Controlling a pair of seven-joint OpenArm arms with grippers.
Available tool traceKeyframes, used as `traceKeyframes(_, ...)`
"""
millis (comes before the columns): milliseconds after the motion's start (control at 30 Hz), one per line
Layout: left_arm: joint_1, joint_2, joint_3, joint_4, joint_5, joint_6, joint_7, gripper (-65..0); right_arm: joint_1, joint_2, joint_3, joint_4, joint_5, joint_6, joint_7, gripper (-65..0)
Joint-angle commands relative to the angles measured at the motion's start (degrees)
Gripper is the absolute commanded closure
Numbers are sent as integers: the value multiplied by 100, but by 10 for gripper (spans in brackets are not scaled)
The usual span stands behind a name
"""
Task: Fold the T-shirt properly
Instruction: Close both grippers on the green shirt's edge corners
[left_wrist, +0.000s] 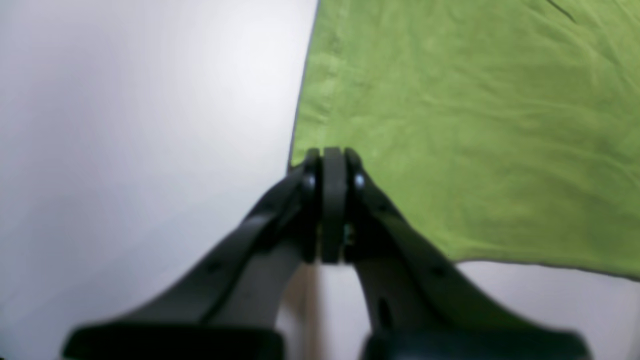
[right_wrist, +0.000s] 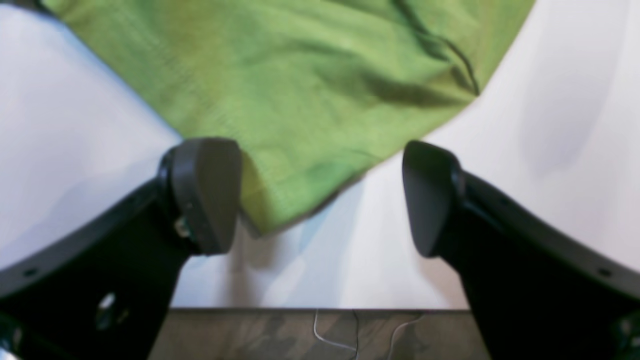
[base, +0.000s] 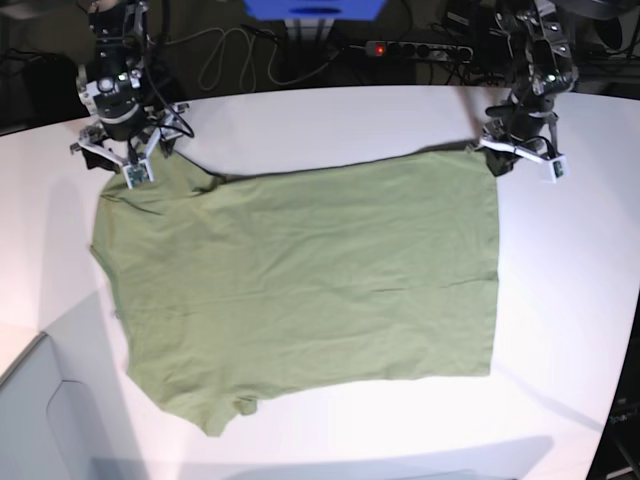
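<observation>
One T-shirt (base: 300, 280) lies spread flat on the white counter (base: 330, 115), and two grippers stand at its far edge, one at each far corner. The olive-green cloth covers most of the middle of the counter, lightly wrinkled, with a short sleeve reaching toward the near edge and another at the far side under the right arm. The left gripper (left_wrist: 333, 155) has its jaws pressed fully together at the corner of the shirt's hem; in the left wrist view the tips sit right on the cloth's corner, so it appears to pinch the T-shirt (left_wrist: 475, 125) there. The right gripper (right_wrist: 320, 197) stands with its jaws spread wide, holding nothing; in the right wrist view a pointed corner of the T-shirt (right_wrist: 300, 100) reaches down between the two pads (right_wrist: 207, 192), the left one just beside or touching the cloth's edge, the other well clear over bare counter. A power strip (base: 415, 47) and cables (base: 225, 55) lie beyond the counter's far edge.
</observation>
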Motion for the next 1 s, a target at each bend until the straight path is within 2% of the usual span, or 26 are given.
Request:
traceKeyframes(0, 0, -51, -35, 70, -42, -3, -103, 0, -61, 40, 14, 32, -36, 54, -89, -488)
traceKeyframes(33, 0, -51, -35, 70, -42, -3, -103, 0, -140, 40, 14, 67, -36, 142, -89, -486)
traceKeyframes(133, 0, -51, -35, 17, -42, -3, -103, 0, -175, 40, 32, 129, -36, 801, -89, -483)
traceKeyframes(200, -9, -51, -35, -9, -42, -3, -103, 0, -166, 32, 111, 41, -36, 1003, -89, -458)
traceKeyframes(367, -9, -51, -35, -9, -42, -3, -103, 0, 18, 23, 190, -443, -36, 1100, -89, -419)
traceKeyframes(467, -9, -51, -35, -9, -42, -3, -103, 0, 27, 40, 181, -645, -36, 1100, -89, -353)
traceKeyframes(600, -9, -59, -35, -9, -42, -3, -103, 0, 27, 40, 181, -680, -45, 1100, -89, -190)
traceKeyframes(700, -9, -68, -35, -9, -42, -3, -103, 0, 27, 40, 181, -636, -63, 1100, -98, -9)
traceKeyframes(833, -9, -95, -35, 52, -42, -3, -103, 0, 1, 111, 304, -548, -54, 1100, -107, -2)
traceKeyframes(967, 0, -103, -35, 70, -42, -3, -103, 0, -193, 111, 559, 49, -45, 1188, -98, -1)
